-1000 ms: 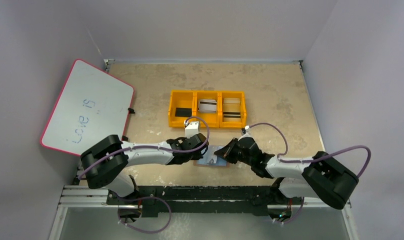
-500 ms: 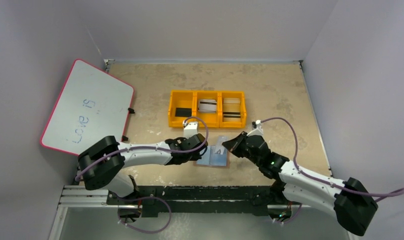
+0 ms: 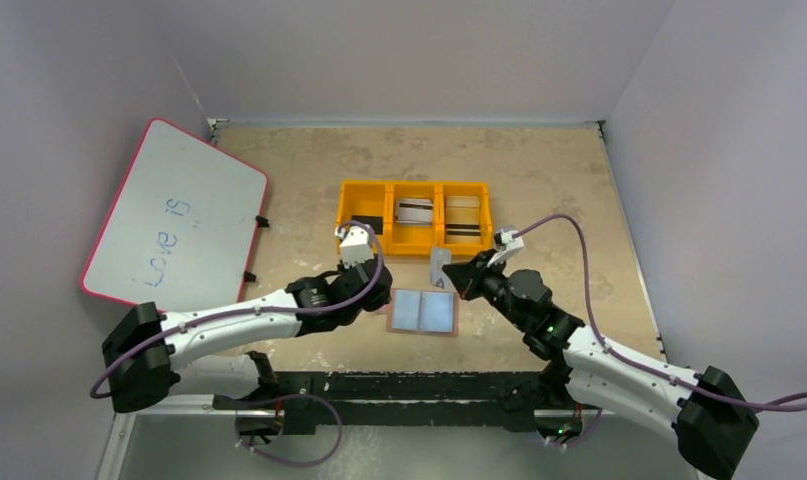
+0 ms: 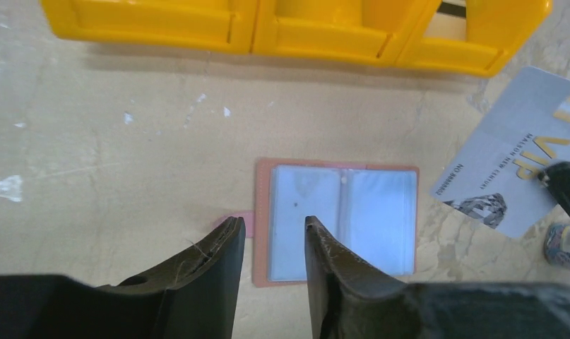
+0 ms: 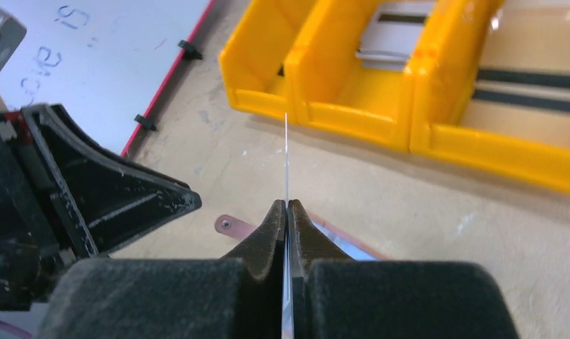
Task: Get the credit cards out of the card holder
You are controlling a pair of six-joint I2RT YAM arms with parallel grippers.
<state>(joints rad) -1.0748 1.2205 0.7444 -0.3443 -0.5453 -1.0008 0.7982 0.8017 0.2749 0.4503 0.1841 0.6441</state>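
Observation:
The card holder (image 3: 424, 312) lies open and flat on the table, tan rim and pale blue-grey panels up; it also shows in the left wrist view (image 4: 338, 219). My right gripper (image 3: 466, 277) is shut on a grey credit card (image 3: 440, 267) marked VIP (image 4: 515, 169), held in the air between the holder and the tray. In the right wrist view the card (image 5: 287, 155) stands edge-on between the fingertips of the right gripper (image 5: 287, 205). My left gripper (image 3: 377, 298) is open and empty, hovering over the holder's left edge and snap tab (image 4: 271, 222).
An orange three-compartment tray (image 3: 414, 190) with cards in it stands just behind the holder, also in the wrist views (image 4: 268, 35) (image 5: 381, 106). A red-rimmed whiteboard (image 3: 174, 215) leans at the left wall. The snap tab (image 5: 229, 224) points left.
My right gripper has pulled the card out of the holder and lifted it back toward the tray. My left gripper has risen off the holder, which now lies flat.

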